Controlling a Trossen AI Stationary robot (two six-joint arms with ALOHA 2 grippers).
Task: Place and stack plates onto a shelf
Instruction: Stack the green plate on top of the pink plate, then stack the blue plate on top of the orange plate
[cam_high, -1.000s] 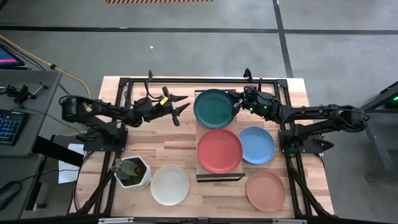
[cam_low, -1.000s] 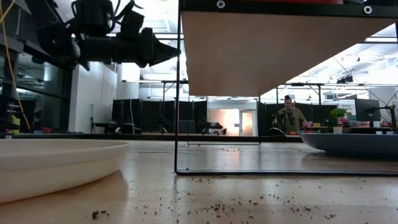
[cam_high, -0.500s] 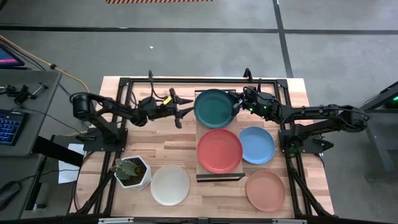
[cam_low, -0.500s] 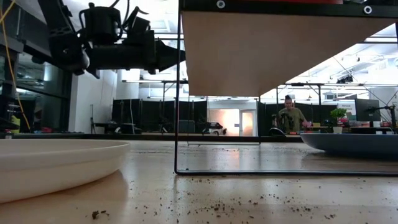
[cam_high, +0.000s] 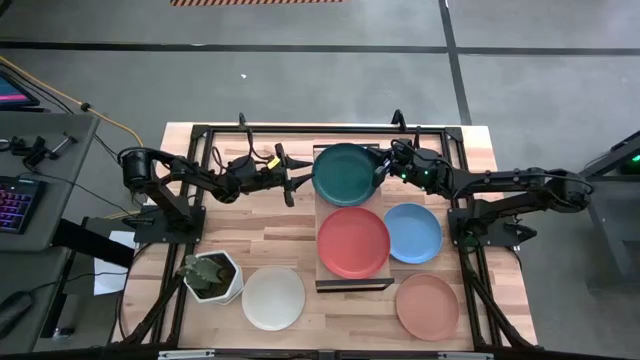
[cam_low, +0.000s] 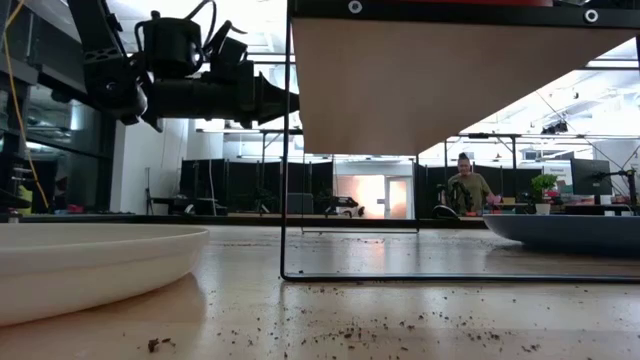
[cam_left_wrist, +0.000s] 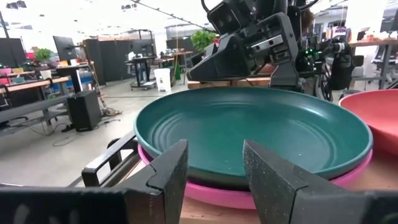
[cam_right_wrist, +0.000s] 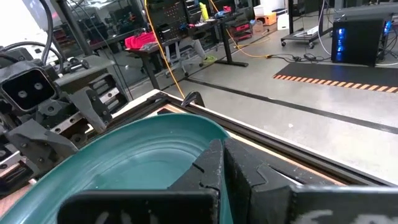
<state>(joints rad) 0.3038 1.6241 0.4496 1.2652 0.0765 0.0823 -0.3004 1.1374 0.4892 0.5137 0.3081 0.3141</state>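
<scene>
So the shelf (cam_high: 353, 284) already carries the coral plate (cam_high: 353, 242), plus the teal plate (cam_high: 344, 173) stacked on a magenta plate (cam_left_wrist: 205, 191). My right fingers (cam_high: 381, 169) are pinched shut on the teal rim, steadying it. My left fingers (cam_high: 296, 181) sit spread just beside it, holding nothing.

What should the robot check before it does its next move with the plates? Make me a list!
1. Right gripper shut on the teal plate's rim: ok.
2. Teal plate sitting on the pink plate on the shelf: ok, pink edge shows under it.
3. Left gripper open and apart from the teal plate: ok, it hovers beside the rim.
4. Red plate already on the shelf: ok.
5. White plate, blue plate and tan plate on the shelf: not ok, they lie on the table.
6. Teal plate centred on the pink one: cannot tell.
</scene>
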